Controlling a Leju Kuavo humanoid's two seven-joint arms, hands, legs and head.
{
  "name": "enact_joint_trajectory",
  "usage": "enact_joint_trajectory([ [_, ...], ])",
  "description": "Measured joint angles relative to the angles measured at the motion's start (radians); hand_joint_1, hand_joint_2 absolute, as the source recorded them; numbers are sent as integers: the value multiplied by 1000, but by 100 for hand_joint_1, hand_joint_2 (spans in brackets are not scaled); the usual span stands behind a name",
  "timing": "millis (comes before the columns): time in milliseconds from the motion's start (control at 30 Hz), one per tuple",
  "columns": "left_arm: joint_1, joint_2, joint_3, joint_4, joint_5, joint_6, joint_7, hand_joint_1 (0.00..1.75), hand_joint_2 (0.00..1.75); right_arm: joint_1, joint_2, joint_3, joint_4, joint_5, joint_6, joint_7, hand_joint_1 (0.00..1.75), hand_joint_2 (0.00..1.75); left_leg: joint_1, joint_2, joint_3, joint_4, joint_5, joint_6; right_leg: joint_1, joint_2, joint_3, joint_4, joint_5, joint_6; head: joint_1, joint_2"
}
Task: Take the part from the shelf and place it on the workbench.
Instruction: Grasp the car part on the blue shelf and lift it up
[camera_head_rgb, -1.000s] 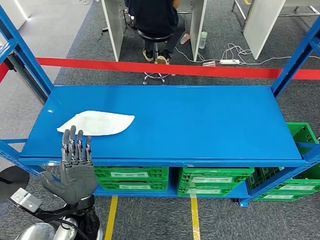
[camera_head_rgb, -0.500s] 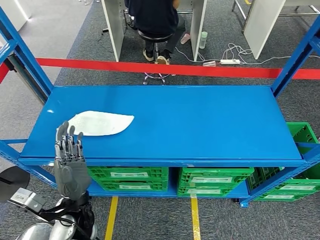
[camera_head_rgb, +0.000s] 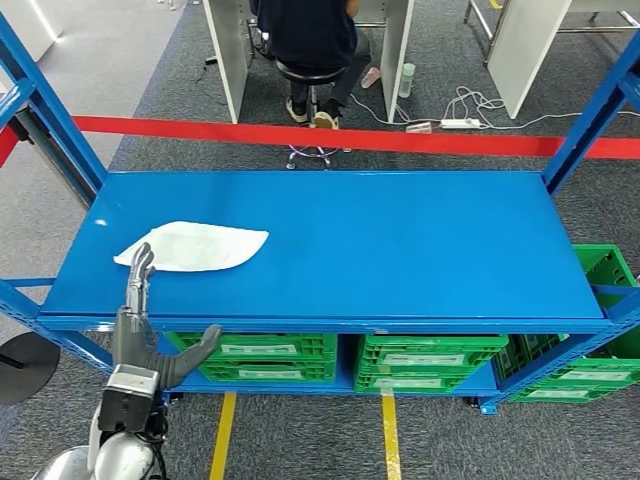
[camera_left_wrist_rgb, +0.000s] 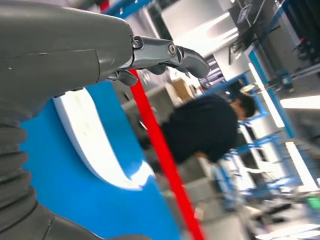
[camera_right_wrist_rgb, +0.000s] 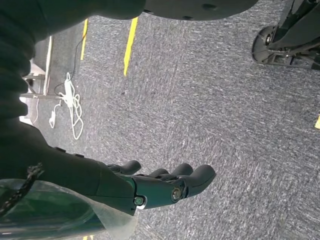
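The part is a flat white sheet-like piece (camera_head_rgb: 195, 246) with a tapered, pointed end, lying on the left portion of the blue metal shelf deck (camera_head_rgb: 392, 250). Its surface is plain; no marking is legible. White labels on the green plastic crates (camera_head_rgb: 260, 352) below the deck are too small to read.

The left hand (camera_head_rgb: 143, 335) sits at the front shelf edge, fingers extended and close together, grasping nothing, fingertips near the part's near edge. The right hand (camera_right_wrist_rgb: 151, 187) hangs above grey carpet (camera_right_wrist_rgb: 226, 100), fingers released, empty.
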Motion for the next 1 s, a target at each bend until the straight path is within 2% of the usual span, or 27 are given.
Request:
enact_joint_trajectory([
  [167,-48,109,11,36,-250,-29,148,0,175,-1,-2,0,0,8,14,2,0,175,0,0,0,0,1,0,0,0,0,0,0,0,0,0],
  [533,-185,344,11,153,-505,-217,351,0,175,-3,-6,8,0,29,24,4,0,175,0,0,0,0,1,0,0,1,0,1,0,0,0,0],
  [800,-329,501,-20,249,-559,-352,409,0,175,-4,-7,18,0,39,28,10,0,175,0,1,0,0,2,-1,0,1,0,1,0,0,0,0],
  [900,-365,540,-31,273,-560,-365,411,0,175,-4,-7,20,0,39,29,10,0,175,0,1,0,0,2,-1,0,1,0,1,0,0,0,0],
  [1000,-378,560,-43,289,-561,-367,412,0,175,-5,-7,22,0,39,29,11,0,175,0,1,0,0,2,-1,0,2,0,1,0,0,1,0],
])
